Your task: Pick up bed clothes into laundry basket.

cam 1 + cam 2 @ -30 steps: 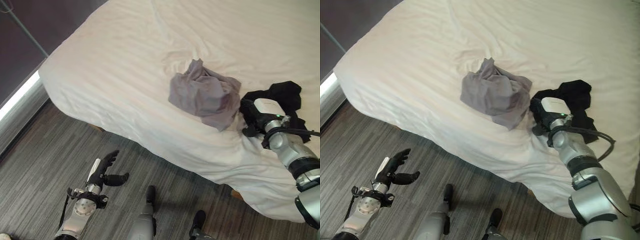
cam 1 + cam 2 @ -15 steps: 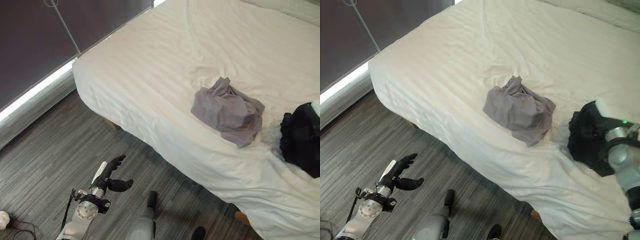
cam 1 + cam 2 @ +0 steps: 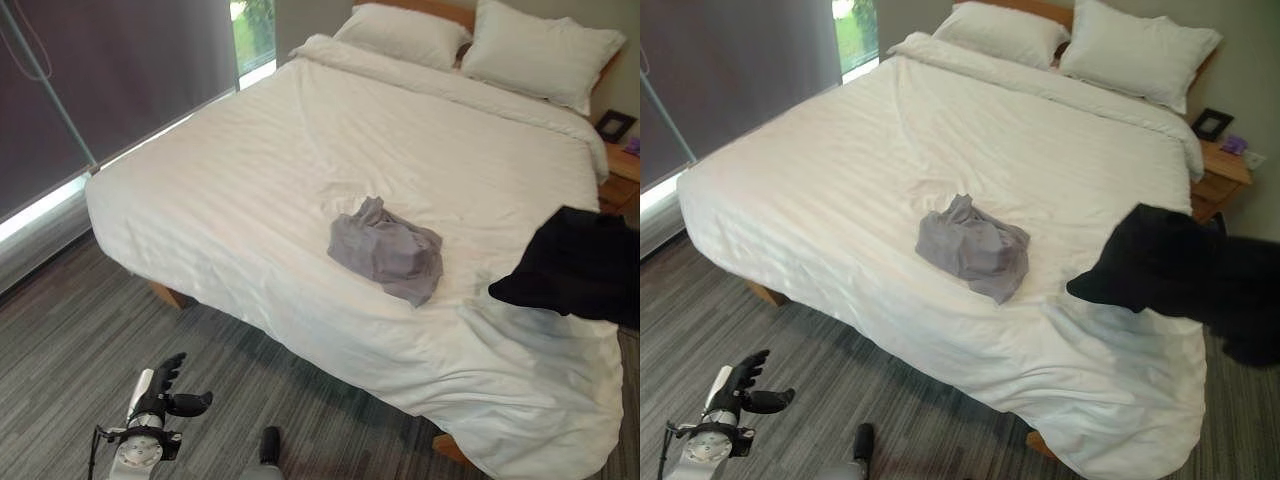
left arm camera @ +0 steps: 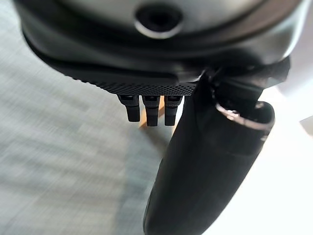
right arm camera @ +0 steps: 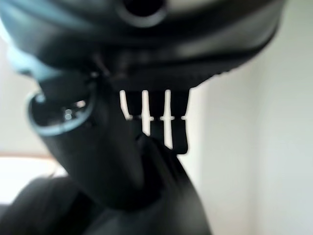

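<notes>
A black garment [image 3: 580, 265] hangs lifted above the right edge of a white bed [image 3: 250, 190], its dark folds clear of the sheet. In the right wrist view, the right hand [image 5: 146, 122] appears to have its thumb and fingers closed on that black cloth, though the close view is too murky to be sure how firmly. A second piece, a crumpled grey garment [image 3: 387, 249], lies in a heap on the near middle of the bed, to the left of the black one and apart from it. Two white pillows [image 3: 480, 40] sit side by side at the far end against a wooden headboard, and a wooden nightstand [image 3: 1218, 175] stands at the bed's far right corner with a small dark frame [image 3: 1211, 123] on top. The left hand [image 3: 165, 395] hangs low at the near left over the grey striped floor [image 3: 70, 340], fingers loose and straight, holding nothing. A dark window blind [image 3: 110, 70] fills the left wall.
</notes>
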